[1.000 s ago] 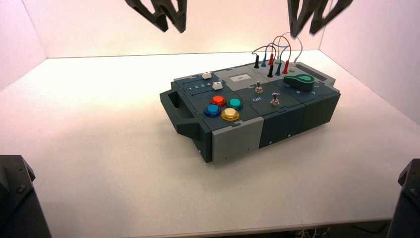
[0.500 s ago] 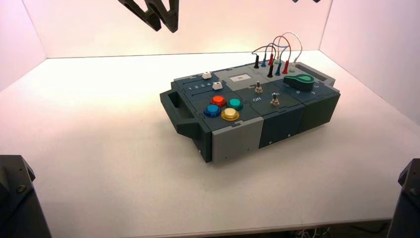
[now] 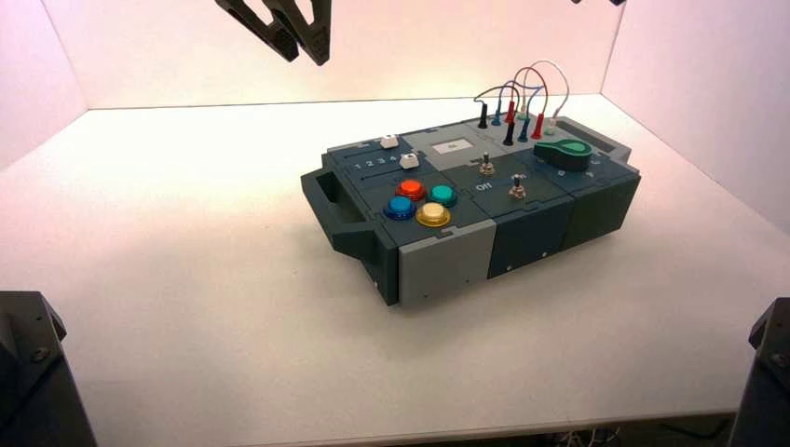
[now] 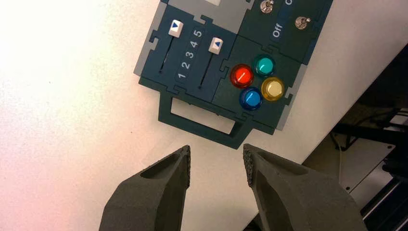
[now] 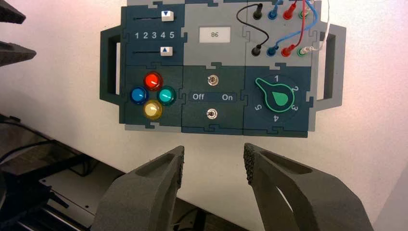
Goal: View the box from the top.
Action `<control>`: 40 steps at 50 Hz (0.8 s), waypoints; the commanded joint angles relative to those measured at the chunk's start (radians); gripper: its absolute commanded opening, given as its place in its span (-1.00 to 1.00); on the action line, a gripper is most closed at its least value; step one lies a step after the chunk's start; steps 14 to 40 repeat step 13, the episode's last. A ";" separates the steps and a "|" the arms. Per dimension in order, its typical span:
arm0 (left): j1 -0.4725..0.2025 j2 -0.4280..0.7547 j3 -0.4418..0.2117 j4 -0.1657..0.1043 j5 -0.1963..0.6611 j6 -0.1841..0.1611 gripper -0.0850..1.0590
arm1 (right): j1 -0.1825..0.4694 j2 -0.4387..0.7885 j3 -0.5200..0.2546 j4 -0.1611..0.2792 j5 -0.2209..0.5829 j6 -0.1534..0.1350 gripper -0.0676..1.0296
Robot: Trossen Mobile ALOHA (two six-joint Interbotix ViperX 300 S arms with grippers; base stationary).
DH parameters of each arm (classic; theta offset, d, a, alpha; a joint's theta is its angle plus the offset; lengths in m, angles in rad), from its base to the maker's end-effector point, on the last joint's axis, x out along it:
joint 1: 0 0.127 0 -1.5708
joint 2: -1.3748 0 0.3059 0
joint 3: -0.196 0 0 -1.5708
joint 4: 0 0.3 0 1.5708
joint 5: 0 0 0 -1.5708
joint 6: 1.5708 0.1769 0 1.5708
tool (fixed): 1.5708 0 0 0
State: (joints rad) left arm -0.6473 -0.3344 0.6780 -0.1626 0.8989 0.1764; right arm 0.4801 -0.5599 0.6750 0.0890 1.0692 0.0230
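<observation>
The box (image 3: 445, 265), dark teal and grey, lies on the white table right of centre, with its side handle (image 3: 328, 197) facing left. My left gripper (image 3: 305, 54) hangs high above the table's back left, open and empty; its wrist view (image 4: 216, 159) looks down on the box's handle end (image 4: 197, 120). My right gripper (image 3: 596, 2) barely shows at the top edge of the high view. It is open and empty (image 5: 214, 161), and its wrist view shows the whole box top (image 5: 215, 55): four round buttons (image 5: 153, 95), two toggle switches (image 5: 211, 79), a green knob (image 5: 279, 97) and plugged wires (image 5: 276, 29).
White walls close the table at the back and both sides. The table's front edge (image 3: 391, 430) runs along the bottom. Dark arm bases stand at the lower left (image 3: 28, 372) and lower right (image 3: 769, 372). The left gripper's fingers (image 5: 9, 33) show in the right wrist view.
The right gripper has risen. The right one has gone almost out of the top of the high view. The left one has drifted a little left. The box has not moved.
</observation>
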 commanded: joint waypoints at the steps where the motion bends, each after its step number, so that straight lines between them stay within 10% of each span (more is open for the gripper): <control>1: 0.002 -0.008 -0.011 -0.002 -0.003 0.003 0.17 | 0.003 0.008 -0.012 -0.002 -0.012 0.003 0.30; 40: 0.002 -0.002 -0.011 -0.003 -0.003 0.003 0.17 | 0.002 0.025 0.008 -0.005 -0.063 0.003 0.30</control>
